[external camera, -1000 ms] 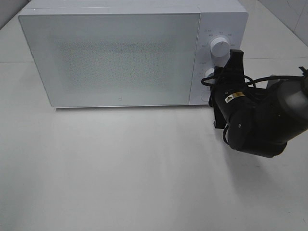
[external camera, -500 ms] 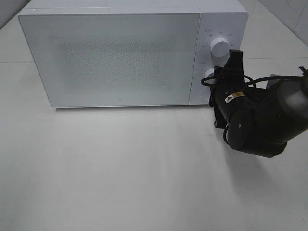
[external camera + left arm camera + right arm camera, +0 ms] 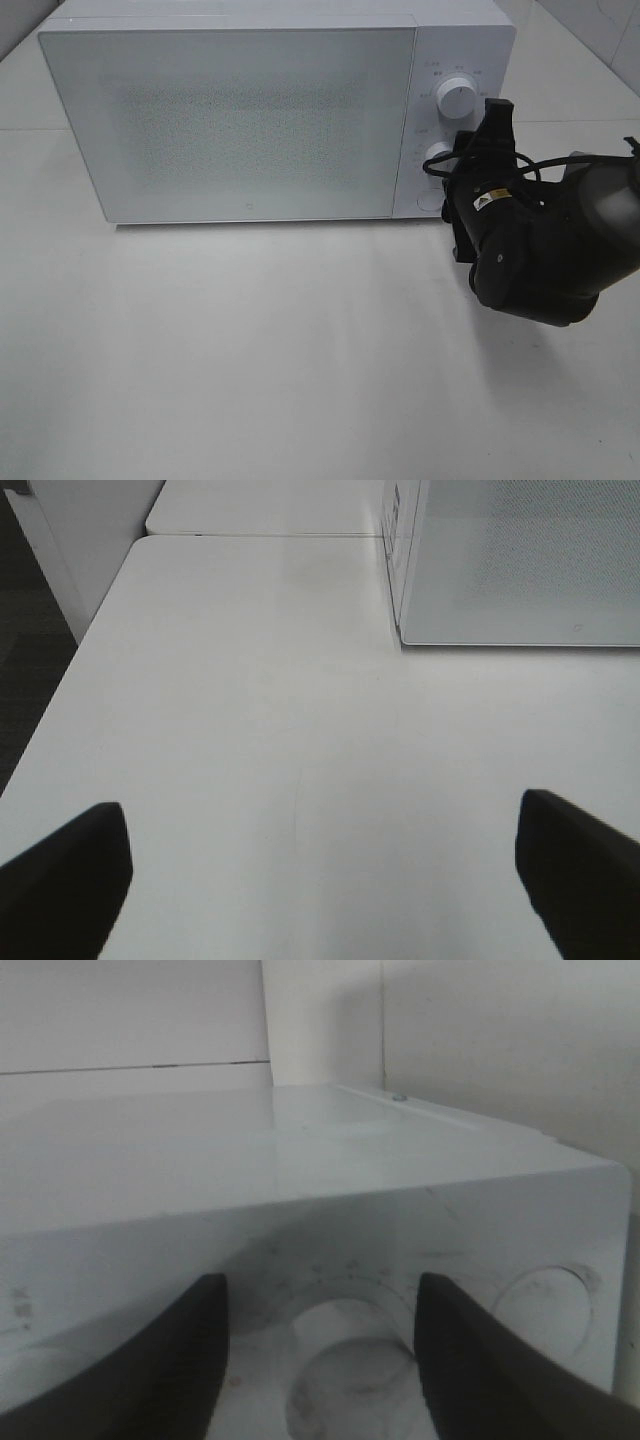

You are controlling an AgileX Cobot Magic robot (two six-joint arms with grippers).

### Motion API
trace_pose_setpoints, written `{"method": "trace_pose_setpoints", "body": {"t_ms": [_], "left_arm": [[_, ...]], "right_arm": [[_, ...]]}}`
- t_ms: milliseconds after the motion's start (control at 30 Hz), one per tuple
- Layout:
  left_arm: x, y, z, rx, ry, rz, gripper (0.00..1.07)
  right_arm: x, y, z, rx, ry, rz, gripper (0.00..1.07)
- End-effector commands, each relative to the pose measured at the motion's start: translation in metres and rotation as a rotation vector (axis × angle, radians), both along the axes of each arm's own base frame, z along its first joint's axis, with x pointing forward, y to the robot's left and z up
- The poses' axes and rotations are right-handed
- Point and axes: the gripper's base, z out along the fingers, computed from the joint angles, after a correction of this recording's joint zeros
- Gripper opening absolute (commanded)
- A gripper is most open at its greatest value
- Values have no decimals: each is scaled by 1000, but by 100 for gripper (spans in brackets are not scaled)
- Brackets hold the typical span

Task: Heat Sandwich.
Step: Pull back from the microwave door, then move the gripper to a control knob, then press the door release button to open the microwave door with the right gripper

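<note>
At the microwave (image 3: 276, 115) panel, my right gripper (image 3: 320, 1300), jaws spread astride the lower dial (image 3: 437, 155), has edged sideways since a second ago, timer-setting likely underway; left gripper (image 3: 320, 805) wide, idle; door (image 3: 200, 150) shut, sandwich unseen.

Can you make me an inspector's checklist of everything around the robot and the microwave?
Surface: white table, no spills seen.
Job's things: microwave, door shut; sandwich, nothing seen.
Clutter: nothing seen.
Hands: left hand open over the table; right hand open, a finger on each side of the lower knob; cannot tell if they touch it.
Cables: black cable looping over the right arm.
Surroundings: pale tiles past the table, dark floor beside it.
</note>
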Motion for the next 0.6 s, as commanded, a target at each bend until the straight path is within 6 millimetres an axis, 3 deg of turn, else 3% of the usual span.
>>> {"method": "trace_pose_setpoints", "body": {"t_ms": [33, 100, 600], "left_arm": [[-3, 0, -1, 1, -31, 5, 98], [-3, 0, -1, 1, -31, 5, 98], [-3, 0, -1, 1, -31, 5, 98]], "right_arm": [[3, -4, 16, -29, -136, -34, 74], [3, -3, 16, -33, -138, -14, 80], [-1, 0, 11, -49, -101, 43, 76]]}}
